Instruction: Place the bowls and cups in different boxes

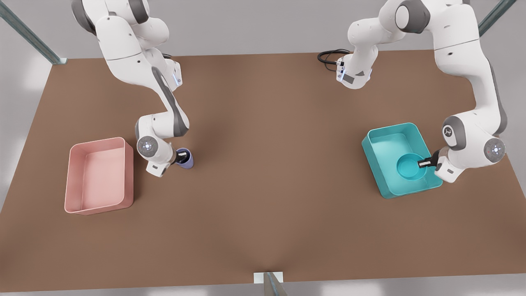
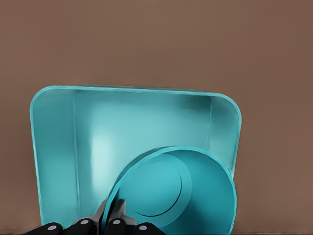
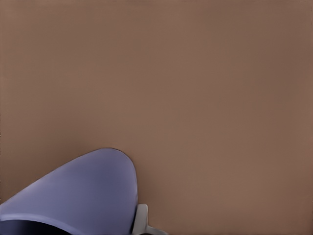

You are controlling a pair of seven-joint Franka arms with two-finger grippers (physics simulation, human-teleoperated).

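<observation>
On the brown table (image 1: pixel 263 213), 2 arms, each at its own end; left gripper (image 1: pixel 424 163) works at the front view's right, pinched onto the rim of the teal bowl (image 1: pixel 411 166); the left wrist view shows the dark fingertips (image 2: pixel 113 223) clamped either side of the bowl's wall, bowl tilted; bowl sits over the interior of the teal box (image 1: pixel 400 158), toward the corner nearest the gripper; whether it touches the box floor, cannot tell.

Right gripper (image 1: pixel 183 156) at the front view's left, closed on the lavender cup (image 1: pixel 187 158); the right wrist view shows the cup's wall (image 3: pixel 83 196) close under the camera with bare table beyond; cup appears to be at or just above the tabletop, contact uncertain.

Key relation: the pink box (image 1: pixel 100 176) lies toward the front view's left of the cup, past the right arm's own wrist; near but apart; its long axis runs front to back in that view; the right arm is plainly the nearer one; judgement: the cup must be carried across the near wall and over the box, lifted enough to clear the rim; bowl side looks ready for release.
</observation>
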